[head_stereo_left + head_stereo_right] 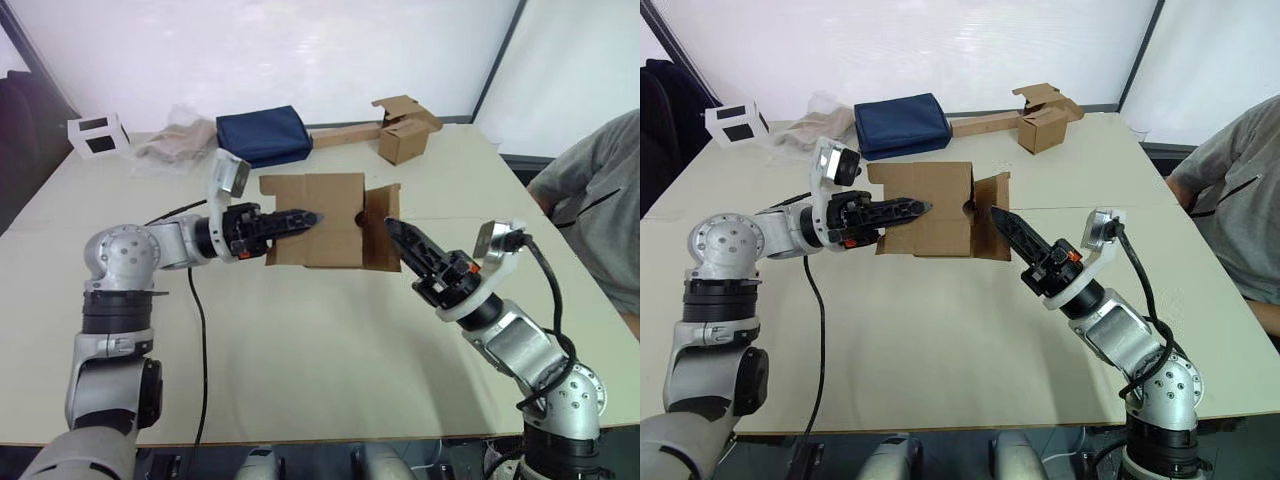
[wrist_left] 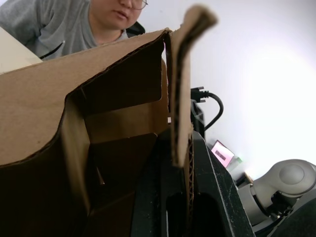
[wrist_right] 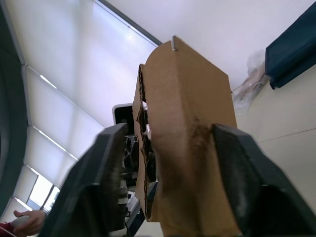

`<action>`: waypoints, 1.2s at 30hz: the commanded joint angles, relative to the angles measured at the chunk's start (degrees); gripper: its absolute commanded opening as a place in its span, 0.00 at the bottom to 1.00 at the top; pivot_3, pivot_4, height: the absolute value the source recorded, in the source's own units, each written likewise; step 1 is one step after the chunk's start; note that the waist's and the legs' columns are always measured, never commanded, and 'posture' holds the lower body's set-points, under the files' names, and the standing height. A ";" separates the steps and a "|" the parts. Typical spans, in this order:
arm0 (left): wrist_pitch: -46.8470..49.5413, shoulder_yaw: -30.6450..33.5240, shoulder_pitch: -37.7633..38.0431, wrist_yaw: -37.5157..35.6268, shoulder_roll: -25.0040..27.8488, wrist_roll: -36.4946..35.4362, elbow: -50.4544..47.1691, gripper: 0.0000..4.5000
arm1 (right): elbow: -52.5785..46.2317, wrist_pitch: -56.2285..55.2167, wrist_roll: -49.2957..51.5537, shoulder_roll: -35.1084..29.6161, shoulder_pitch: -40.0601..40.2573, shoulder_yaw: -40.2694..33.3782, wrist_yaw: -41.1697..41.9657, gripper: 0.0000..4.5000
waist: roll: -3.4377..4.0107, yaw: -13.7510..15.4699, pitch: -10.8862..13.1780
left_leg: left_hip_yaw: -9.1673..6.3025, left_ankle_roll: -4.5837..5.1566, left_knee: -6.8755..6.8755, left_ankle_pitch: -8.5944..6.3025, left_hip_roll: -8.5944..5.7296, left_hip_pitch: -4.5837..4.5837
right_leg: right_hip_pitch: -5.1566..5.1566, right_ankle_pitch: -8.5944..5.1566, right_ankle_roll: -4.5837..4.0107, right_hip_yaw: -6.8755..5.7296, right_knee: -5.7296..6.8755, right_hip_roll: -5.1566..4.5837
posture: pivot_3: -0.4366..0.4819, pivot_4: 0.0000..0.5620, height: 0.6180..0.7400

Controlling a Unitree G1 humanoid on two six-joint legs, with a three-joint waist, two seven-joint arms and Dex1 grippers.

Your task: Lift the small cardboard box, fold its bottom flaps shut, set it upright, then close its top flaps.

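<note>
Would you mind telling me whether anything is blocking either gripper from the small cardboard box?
Nothing visible does. The left gripper is shut on a wall of the small cardboard box, and the right gripper, open, already straddles the box's other end. The navy bag lies well behind.

Your left gripper reaches inward from the left, fingers clamped together. Your right gripper extends up-left, fingers spread apart.
</note>
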 commanded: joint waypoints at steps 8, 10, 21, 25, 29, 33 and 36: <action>-0.56 0.37 -1.61 -0.42 -0.13 0.13 -0.35 0.00 | -2.94 -2.56 0.78 -2.03 0.39 1.30 0.25 0.25 | 0.00 0.01 0.00 | 0.00 0.00 0.00 0.00 0.00 0.00 | 0.00 0.00 0.00 0.00 0.00 0.00 | 0.48 0.27 1.00; -0.56 0.40 -1.85 -0.38 -0.32 0.28 -0.17 0.00 | -3.10 -2.89 0.43 -2.30 0.38 1.71 0.21 0.25 | 0.00 0.02 0.00 | 0.00 0.00 0.00 0.00 0.00 0.00 | 0.00 0.00 0.00 0.00 0.00 0.00 | 0.48 0.27 1.00; -0.81 0.39 -2.02 -0.22 -1.10 0.54 -0.36 0.00 | -4.69 -4.42 -3.76 -2.90 -0.94 4.11 -1.27 0.25 | 0.00 0.02 0.00 | 0.00 0.00 0.00 0.00 0.00 0.00 | 0.00 0.00 0.00 0.00 0.00 0.00 | 0.48 0.27 1.00; -0.79 0.46 -1.99 -0.25 -1.20 0.60 -0.46 0.00 | -5.31 -4.82 -3.71 -3.25 -1.03 4.39 -1.51 0.01 | 0.00 0.05 0.00 | 0.00 0.00 0.00 0.00 0.00 0.00 | 0.00 0.00 0.00 0.00 0.00 0.00 | 0.48 0.27 1.00; -0.81 0.48 -2.02 -0.27 -1.22 0.79 -0.39 0.00 | -5.65 -5.00 -4.13 -4.11 -1.55 4.67 -1.85 0.01 | 0.00 0.02 0.00 | 0.00 0.00 0.00 0.00 0.00 0.00 | 0.00 0.00 0.00 0.00 0.00 0.00 | 0.48 0.27 1.00; -0.97 0.49 -2.05 -0.27 -1.35 0.88 -0.36 0.00 | -5.96 -5.10 -4.82 -4.80 -2.08 5.08 -2.06 0.01 | 0.00 0.03 0.00 | 0.00 0.00 0.00 0.00 0.00 0.00 | 0.00 0.00 0.00 0.00 0.00 0.00 | 0.48 0.27 1.00; -1.12 0.45 -2.09 -0.28 -1.42 0.98 -0.27 0.00 | -6.69 -5.07 -4.89 -4.99 -2.63 5.54 -2.40 0.01 | 0.00 0.03 0.00 | 0.00 0.00 0.00 0.00 0.00 0.00 | 0.00 0.00 0.00 0.00 0.00 0.00 | 0.48 0.27 1.00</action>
